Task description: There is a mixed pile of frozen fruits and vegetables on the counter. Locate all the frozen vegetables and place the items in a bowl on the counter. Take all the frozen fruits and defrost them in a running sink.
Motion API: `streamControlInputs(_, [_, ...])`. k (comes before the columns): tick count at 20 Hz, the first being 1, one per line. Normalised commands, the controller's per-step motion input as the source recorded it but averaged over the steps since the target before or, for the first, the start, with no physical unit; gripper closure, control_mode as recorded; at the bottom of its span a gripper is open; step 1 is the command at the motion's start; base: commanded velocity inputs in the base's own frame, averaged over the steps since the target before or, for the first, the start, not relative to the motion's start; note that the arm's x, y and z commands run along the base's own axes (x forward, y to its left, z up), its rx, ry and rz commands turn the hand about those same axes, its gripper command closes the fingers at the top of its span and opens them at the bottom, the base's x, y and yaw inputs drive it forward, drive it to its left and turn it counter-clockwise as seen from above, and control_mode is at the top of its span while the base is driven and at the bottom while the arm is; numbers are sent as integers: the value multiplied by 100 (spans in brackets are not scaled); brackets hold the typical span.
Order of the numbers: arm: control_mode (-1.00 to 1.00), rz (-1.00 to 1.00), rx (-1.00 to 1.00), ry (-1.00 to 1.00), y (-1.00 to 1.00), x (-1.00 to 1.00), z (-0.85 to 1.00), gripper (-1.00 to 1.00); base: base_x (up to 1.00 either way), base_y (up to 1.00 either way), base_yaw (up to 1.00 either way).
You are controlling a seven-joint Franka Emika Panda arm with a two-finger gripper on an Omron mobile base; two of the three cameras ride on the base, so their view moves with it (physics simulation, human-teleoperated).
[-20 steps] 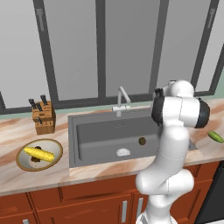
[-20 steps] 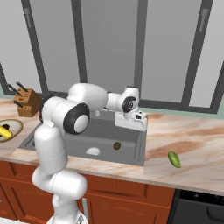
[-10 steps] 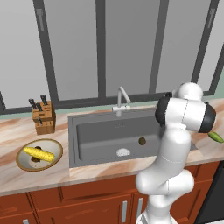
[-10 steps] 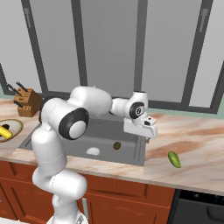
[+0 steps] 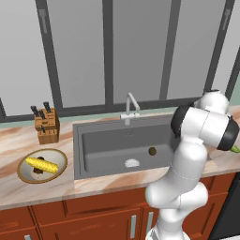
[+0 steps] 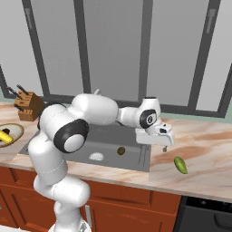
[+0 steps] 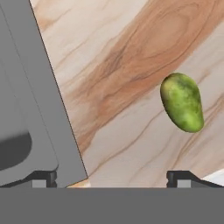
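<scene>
Now that my arm has swung right, past the dark grey rectangular sink point(image 6: 93, 149), my wide-open, empty gripper point(image 6: 164, 141) hovers above the beige marbled counter point(image 6: 204, 158). Near it lies the small oval yellow-green fruit point(image 7: 182, 102), apparently my next pick for the sink.

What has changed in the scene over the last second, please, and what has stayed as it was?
The arm has swung to its right, carrying the open, empty gripper from above the sink out over the counter, toward the green fruit. Nothing was gripped or released. The green fruit, the brown ball in the sink, and the corn cob in the bowl have not moved.
</scene>
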Motion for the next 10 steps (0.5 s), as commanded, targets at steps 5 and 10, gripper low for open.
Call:
streamControlInputs(5, [-100, 14, 4, 13, -52, -6, 0, -100, 0, 0, 0])
streamControlInputs(10, [-100, 23, 3, 12, -47, 0, 0, -100, 0, 0, 0])
